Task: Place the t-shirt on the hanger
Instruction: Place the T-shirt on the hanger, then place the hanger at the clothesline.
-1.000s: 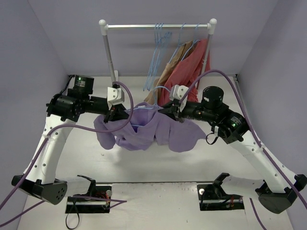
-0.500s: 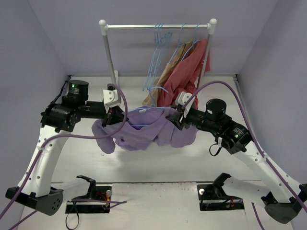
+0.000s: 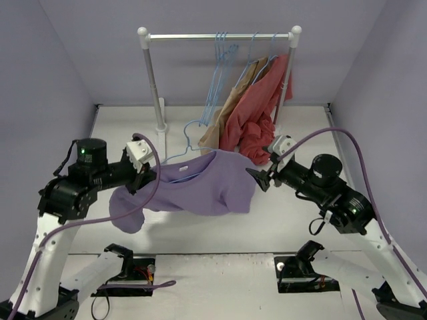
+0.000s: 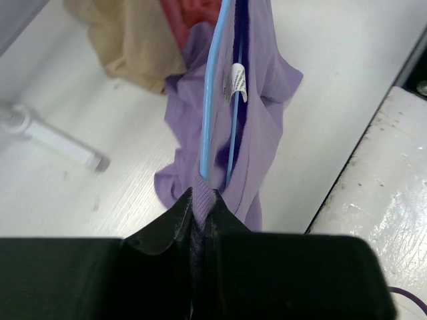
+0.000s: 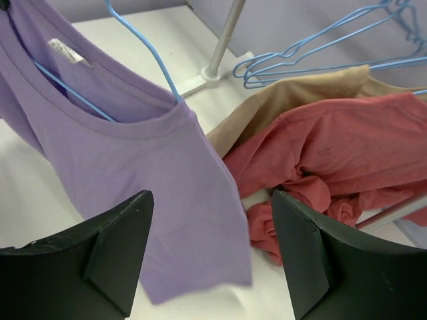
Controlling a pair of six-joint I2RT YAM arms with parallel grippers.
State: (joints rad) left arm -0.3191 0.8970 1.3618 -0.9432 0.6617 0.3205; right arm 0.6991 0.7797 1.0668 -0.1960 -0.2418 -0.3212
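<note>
The lavender t-shirt hangs spread out above the table, draped over a light-blue hanger whose hook sticks up out of the neck. My left gripper holds the shirt's left end. In the left wrist view this gripper is shut on the ribbed purple collar, where the hanger wire runs down into it. My right gripper is open just off the shirt's right edge. In the right wrist view this gripper has wide jaws, with the t-shirt hanging free ahead of them.
A clothes rack stands at the back with several spare blue hangers, a tan garment and a brick-red garment that sags to the table close behind my right gripper. The rack's left post rises to the left of the hanger hook.
My right gripper has opened, let go of the shirt's right shoulder and drawn back to the right. The left arm has carried shirt and hanger nearer and leftward.
</note>
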